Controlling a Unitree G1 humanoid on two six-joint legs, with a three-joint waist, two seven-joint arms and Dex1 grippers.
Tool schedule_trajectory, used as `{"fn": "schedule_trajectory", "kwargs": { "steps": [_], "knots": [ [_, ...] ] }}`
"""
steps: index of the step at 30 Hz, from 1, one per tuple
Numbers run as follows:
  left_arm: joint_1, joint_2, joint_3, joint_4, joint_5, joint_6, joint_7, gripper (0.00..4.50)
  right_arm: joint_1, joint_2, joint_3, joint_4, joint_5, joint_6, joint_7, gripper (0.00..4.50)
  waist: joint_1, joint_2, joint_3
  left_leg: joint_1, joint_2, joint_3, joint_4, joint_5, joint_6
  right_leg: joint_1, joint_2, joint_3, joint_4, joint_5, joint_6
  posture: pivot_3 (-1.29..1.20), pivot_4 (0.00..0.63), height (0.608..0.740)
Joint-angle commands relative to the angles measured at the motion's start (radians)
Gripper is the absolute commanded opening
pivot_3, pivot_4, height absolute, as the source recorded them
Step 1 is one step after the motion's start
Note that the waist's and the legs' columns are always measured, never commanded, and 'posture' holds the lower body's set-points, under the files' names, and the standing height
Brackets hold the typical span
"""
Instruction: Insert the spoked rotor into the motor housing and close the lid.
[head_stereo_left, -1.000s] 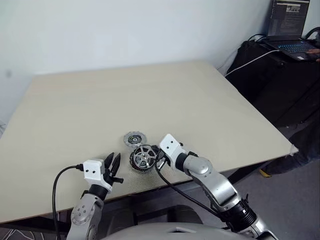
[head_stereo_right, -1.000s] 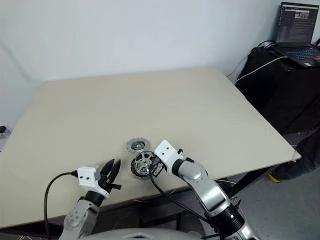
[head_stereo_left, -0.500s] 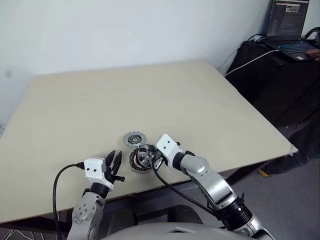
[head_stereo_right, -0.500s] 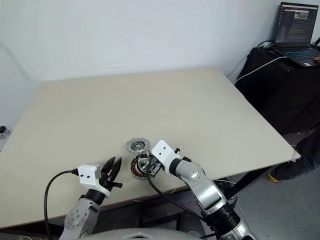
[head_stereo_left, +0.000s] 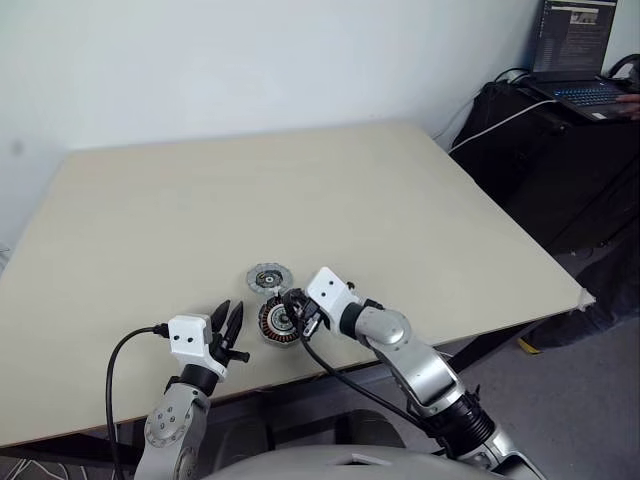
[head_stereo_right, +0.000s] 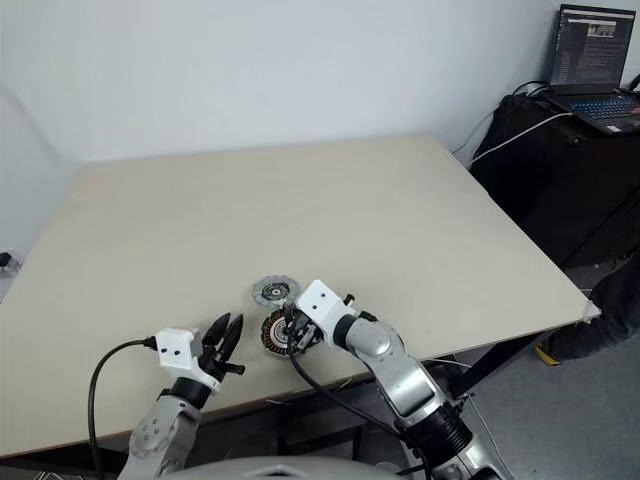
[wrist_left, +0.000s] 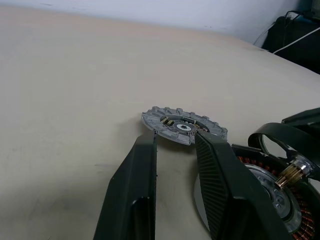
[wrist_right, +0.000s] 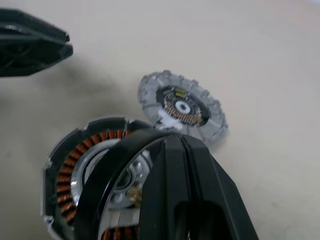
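From the head views I see the housing (head_stereo_left: 277, 323) sitting near the near edge of the desk (head_stereo_left: 300, 190), with the lid (head_stereo_left: 267, 277) lying flat just beyond it, toward the far side and a touch left. My right claw (head_stereo_left: 293, 308) is over the housing's right rim, pinched shut on the rotor (wrist_right: 107, 172), but from up there the rotor is lost among the dark fingers. The right wrist view fills that in: I see the rotor's black rim tilted up on edge, leaning over the housing's copper windings rather than lying flat in the cup, its axis pointing off to the side instead of straight down. That view also shows the lid's dark-centred face turned up, and the housing open side up with its silver hub in the middle. My left claw (head_stereo_left: 226, 325) hangs left of the housing, apart from it, fingers a narrow way apart and holding nothing. Its wrist view shows the lid's notched edge just past the fingertips (wrist_left: 148, 142) and the housing off to one side with the rotor rim above it. A laptop (head_stereo_right: 592, 62) stands on a dark stand far right.
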Motion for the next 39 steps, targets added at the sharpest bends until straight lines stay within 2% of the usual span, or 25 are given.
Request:
{"fn": "schedule_trajectory", "kwargs": {
  "steps": [1, 16, 28, 39],
  "knots": [
    [-0.011, -0.004, -0.006, -0.044, 0.007, -0.01, 0.004, 1.23, -0.025, 0.003, -0.035, -0.013, -0.022, -0.001, -0.026, 0.04, 0.0, 0.0, 0.0, 0.0, 0.0, 0.0, 0.0, 0.0, 0.0, 0.0, 0.0, 0.0, 0.0, 0.0, 0.0, 0.0, 0.0, 0.74],
    [-0.015, 0.0, -0.011, -0.035, 0.003, -0.01, 0.001, 1.23, 0.006, -0.1, -0.016, -0.105, -0.051, 0.11, 0.055, 0.04, -0.001, 0.0, -0.001, 0.0, 0.0, 0.0, 0.0, 0.0, 0.0, 0.001, 0.0, 0.0, 0.001, 0.0, 0.0, 0.0, 0.0, 0.74],
    [-0.014, 0.0, -0.007, -0.029, 0.001, -0.013, 0.002, 1.23, -0.018, -0.069, -0.014, -0.108, 0.018, 0.086, 0.154, 0.04, -0.001, -0.001, -0.001, 0.001, 0.0, 0.0, 0.001, 0.0, 0.0, 0.001, 0.0, 0.0, 0.001, 0.0, 0.0, 0.0, 0.0, 0.74],
    [-0.009, -0.003, -0.008, -0.03, 0.003, -0.016, 0.006, 1.23, -0.058, 0.0, 0.013, -0.045, 0.032, 0.081, 0.162, 0.04, 0.0, -0.001, -0.001, 0.001, 0.0, 0.0, 0.001, 0.0, 0.0, 0.001, 0.001, 0.0, 0.001, 0.0, 0.0, 0.0, 0.0, 0.74]
  ]
}}
